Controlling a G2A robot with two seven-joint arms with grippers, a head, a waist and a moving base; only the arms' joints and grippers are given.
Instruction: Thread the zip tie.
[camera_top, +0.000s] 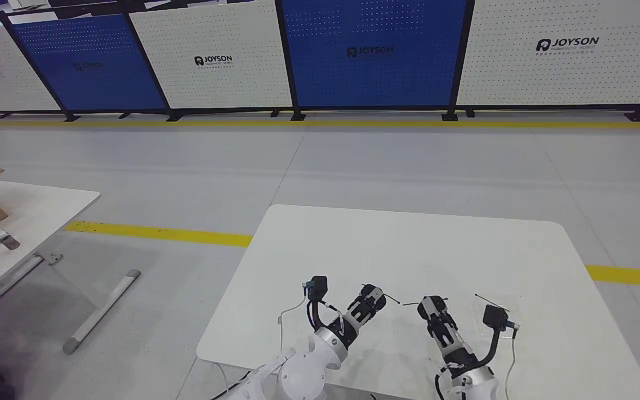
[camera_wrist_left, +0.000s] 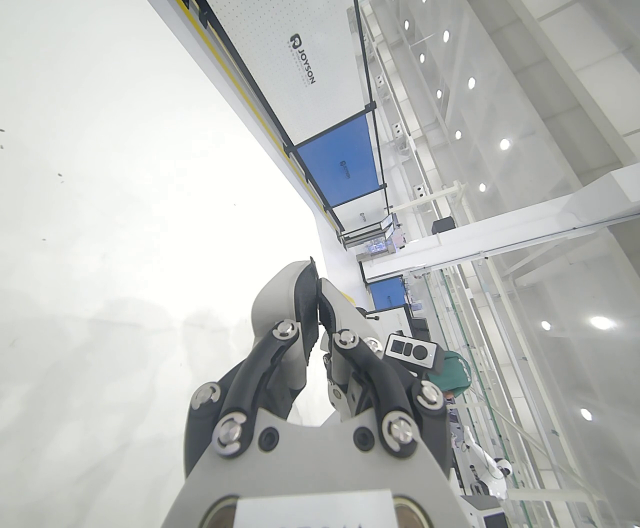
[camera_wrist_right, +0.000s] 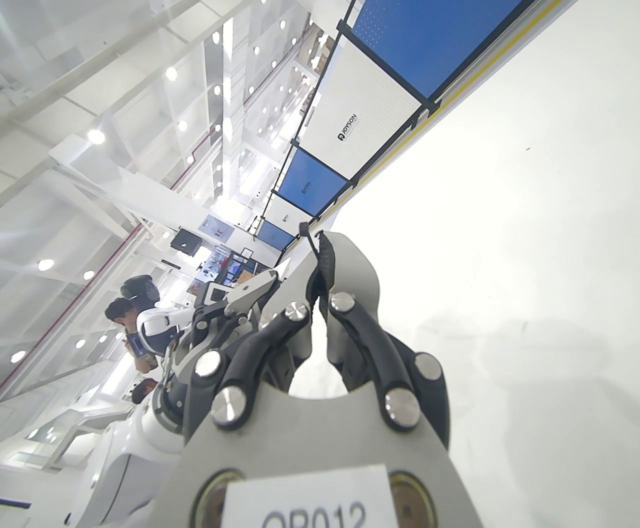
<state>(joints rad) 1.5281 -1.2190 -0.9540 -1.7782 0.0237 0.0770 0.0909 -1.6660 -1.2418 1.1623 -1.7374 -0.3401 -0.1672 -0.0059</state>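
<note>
Two thin black plastic zip ties in the air, one in left gripper (camera_top: 374, 295) at 9 o'clock and one in right gripper (camera_top: 429, 303) at 3 o'clock, near ends facing across a small gap, over the 6 o'clock edge of the white rectangular table (camera_top: 330, 250). Each featherlight by the look, springy along its length, slick, liable to twist or flick loose; best pinched close behind the tip at the tail of one and right behind the head of the other, to keep the aim steady. On the left: pads (camera_wrist_left: 305, 292) pressed tight together, seemingly nipping one end. On the right: clamped too, short black stub poking out past the fingertips (camera_wrist_right: 327, 257).
</note>
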